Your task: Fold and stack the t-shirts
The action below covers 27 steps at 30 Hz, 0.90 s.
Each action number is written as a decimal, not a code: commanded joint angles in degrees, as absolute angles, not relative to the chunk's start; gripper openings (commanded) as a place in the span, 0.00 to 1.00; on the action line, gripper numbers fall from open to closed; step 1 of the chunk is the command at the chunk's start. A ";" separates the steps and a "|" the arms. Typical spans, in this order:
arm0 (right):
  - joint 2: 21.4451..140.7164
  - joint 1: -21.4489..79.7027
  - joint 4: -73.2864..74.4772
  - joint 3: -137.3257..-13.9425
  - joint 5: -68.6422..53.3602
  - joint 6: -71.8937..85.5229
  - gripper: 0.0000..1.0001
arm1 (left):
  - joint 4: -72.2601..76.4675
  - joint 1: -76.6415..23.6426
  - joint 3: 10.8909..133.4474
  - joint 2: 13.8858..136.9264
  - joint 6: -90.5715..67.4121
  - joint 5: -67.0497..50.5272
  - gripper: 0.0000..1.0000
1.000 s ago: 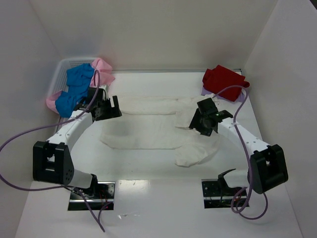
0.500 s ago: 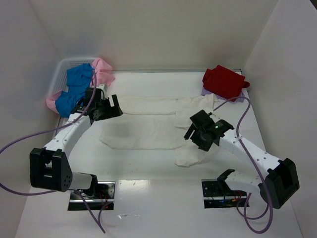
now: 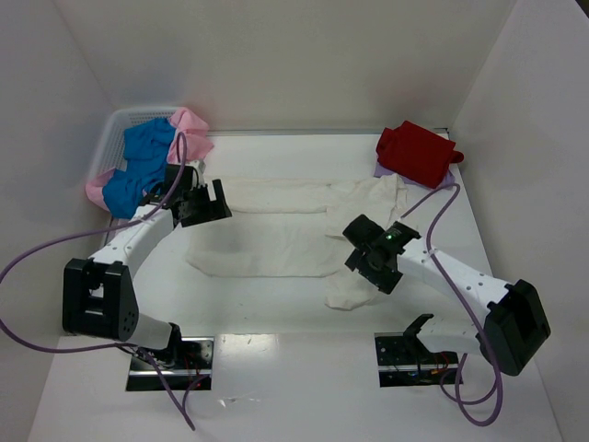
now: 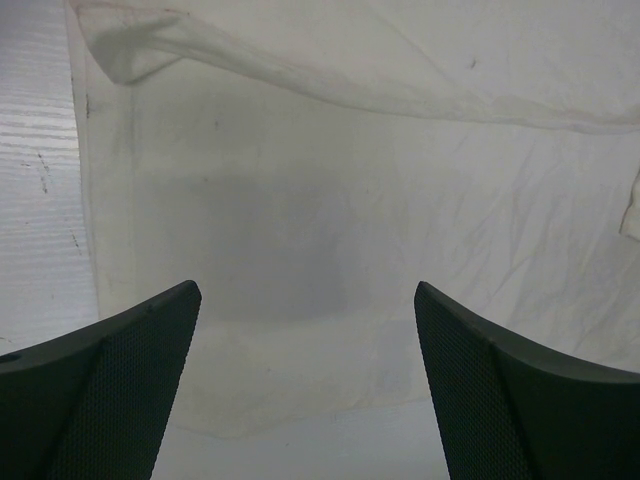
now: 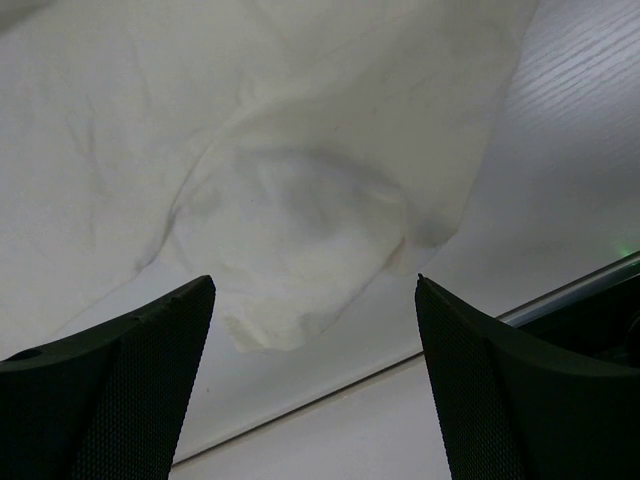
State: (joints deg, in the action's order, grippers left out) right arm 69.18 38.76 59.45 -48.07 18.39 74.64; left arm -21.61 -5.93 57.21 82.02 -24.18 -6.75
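Top external: left gripper [image 3: 204,201] hangs spread wide and empty over the far-left edge of the cream-white t-shirt [image 3: 276,241]. The right gripper [image 3: 366,256] is likewise released, above the bunched near-right sleeve. Shirt lies mid-table, probably part-folded; layers are hard to read. Red t-shirt [image 3: 416,152] sits far right, blue t-shirt [image 3: 143,161] at the basket [image 3: 112,133]. Step looks like folding the cream one. Next: pinch the loose sleeve, fold it inward.

The cream-white t-shirt [image 3: 276,241] is soft matt cloth, creased and faintly stained. My finger pads [image 4: 100,400] are matt black, finely dotted like mesh. The table [image 3: 294,391] is smooth white with a faint streaky grain. The basket [image 3: 114,126] is white plastic lattice
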 commanded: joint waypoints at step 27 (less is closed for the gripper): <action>89.70 39.38 72.03 -57.74 22.52 72.51 0.89 | -21.09 -5.89 58.54 83.85 -23.29 -6.49 0.96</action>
